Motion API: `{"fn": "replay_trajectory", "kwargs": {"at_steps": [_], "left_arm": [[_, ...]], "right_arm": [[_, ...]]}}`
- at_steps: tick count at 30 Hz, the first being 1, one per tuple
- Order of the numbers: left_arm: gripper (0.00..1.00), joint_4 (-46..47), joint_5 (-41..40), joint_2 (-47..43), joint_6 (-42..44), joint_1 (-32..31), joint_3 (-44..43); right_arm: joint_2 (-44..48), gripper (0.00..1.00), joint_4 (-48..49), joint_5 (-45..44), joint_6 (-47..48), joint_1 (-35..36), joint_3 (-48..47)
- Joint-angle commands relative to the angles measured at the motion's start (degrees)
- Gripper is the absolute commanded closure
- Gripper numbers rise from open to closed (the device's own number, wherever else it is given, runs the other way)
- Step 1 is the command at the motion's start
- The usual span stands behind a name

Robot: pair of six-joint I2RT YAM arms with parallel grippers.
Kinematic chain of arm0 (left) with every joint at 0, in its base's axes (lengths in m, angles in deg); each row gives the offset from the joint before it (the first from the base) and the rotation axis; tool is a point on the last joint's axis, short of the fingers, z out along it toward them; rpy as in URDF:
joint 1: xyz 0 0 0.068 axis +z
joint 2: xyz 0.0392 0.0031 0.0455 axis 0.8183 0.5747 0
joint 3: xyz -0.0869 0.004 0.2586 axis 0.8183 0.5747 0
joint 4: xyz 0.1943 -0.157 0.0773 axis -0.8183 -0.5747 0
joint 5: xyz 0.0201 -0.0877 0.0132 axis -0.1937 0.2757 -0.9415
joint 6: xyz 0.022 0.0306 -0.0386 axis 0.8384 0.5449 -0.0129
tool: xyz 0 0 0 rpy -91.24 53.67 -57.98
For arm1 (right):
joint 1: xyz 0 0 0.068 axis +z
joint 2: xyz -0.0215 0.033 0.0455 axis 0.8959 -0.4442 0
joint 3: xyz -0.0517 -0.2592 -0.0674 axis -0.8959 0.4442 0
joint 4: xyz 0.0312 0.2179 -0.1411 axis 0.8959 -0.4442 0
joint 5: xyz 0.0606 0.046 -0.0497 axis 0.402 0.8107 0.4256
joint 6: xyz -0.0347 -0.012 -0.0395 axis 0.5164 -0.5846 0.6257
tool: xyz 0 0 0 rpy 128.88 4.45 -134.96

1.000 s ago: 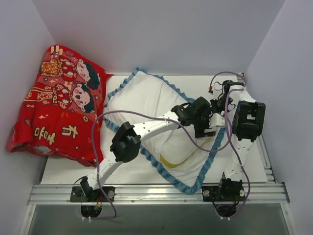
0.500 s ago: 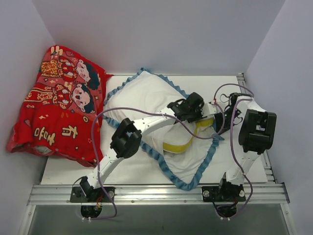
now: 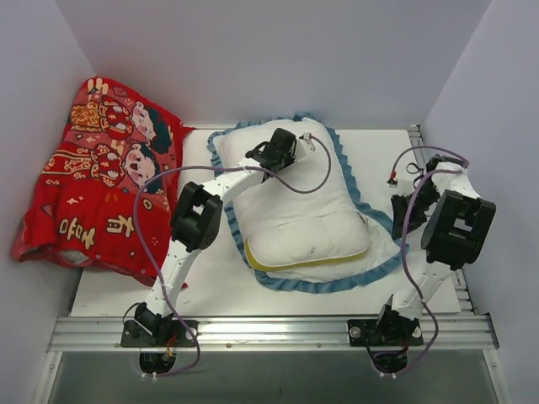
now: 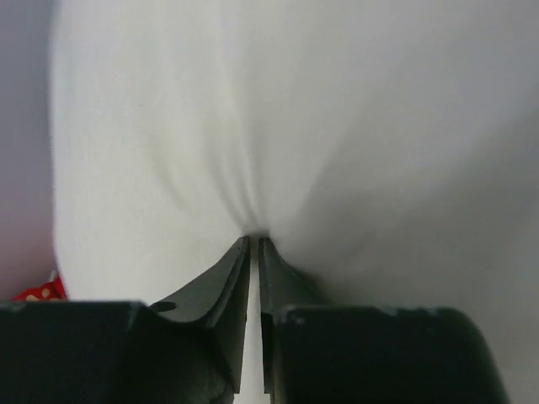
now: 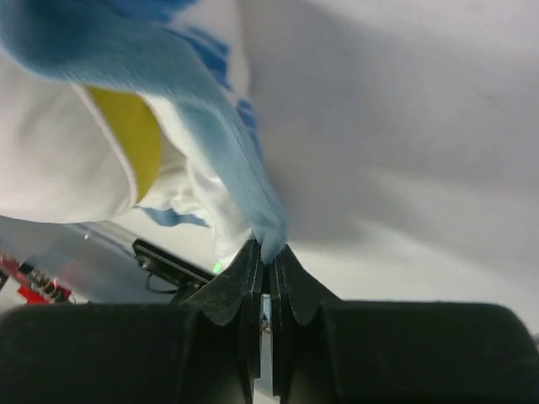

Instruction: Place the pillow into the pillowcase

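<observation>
Pillow (image 3: pixel 303 220) lies atop the spread pillowcase (image 3: pixel 337 284), yellow edge bare and apparently not yet inside, the left gripper (image 4: pixel 255 241) pinching its far end, the right gripper (image 5: pixel 269 254) clamped on the case's blue frill.

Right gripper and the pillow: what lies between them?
Only pillowcase: its blue ruffled trim, pinched by the shut right gripper, then white fabric up to the pillow. Top external shows this.
</observation>
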Motion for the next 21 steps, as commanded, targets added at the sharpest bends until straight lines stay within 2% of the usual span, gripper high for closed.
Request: {"fn": "replay_trajectory", "kwargs": {"at_steps": [1,4,6,7,8,10,11,12,13,14,15,17,21], "left_arm": [[0.81,-2.45,4.64,-6.11,-0.95,-6.74,6.20],[0.64,-2.10,9.14,-12.78,-2.61,-8.78,14.73],[0.53,-2.63,18.87,-17.45,-5.25,-7.91,20.25],[0.44,-2.54,22.47,-22.17,-8.48,-7.12,21.59],[0.39,-2.72,30.43,-24.22,-10.08,-6.33,22.82],[0.31,-2.72,34.28,-28.35,-12.80,-5.18,24.15],[0.29,-3.50,34.72,-29.07,-13.08,-5.44,23.89],[0.28,-4.46,35.51,-29.42,-13.34,-5.79,22.24],[0.28,-5.95,37.09,-30.03,-13.26,-5.62,21.44],[0.28,-8.41,38.75,-30.56,-13.35,-5.35,21.08],[0.28,-9.39,41.99,-32.48,-14.30,-5.00,21.34],[0.28,-14.30,42.90,-34.77,-15.62,-4.91,24.05],[0.27,-19.94,43.52,-43.03,-24.21,-2.11,35.64]], "right_arm": [[3.30,1.00,-10.30,3.45,0.07,5.59,-0.70],[5.23,1.00,-13.37,7.50,0.15,7.63,-0.78],[6.54,1.00,-14.25,8.39,0.50,7.63,-0.52],[6.99,1.00,-14.17,8.40,0.50,7.63,0.26],[7.43,1.00,-14.25,8.48,0.59,7.63,0.53],[7.52,1.00,-14.78,8.84,0.68,7.72,1.67],[7.17,1.00,-15.39,9.01,1.11,7.81,1.85],[6.91,0.95,-16.27,8.75,1.47,7.72,1.94],[6.90,0.83,-16.19,8.49,1.47,7.46,1.85],[7.25,0.80,-16.19,8.40,1.82,6.76,1.24],[7.34,0.79,-15.84,9.18,1.74,4.93,0.28],[6.21,0.74,-14.96,9.45,-0.01,2.98,-3.31],[1.64,0.71,-11.47,3.58,-3.35,5.78,-2.90]]}}
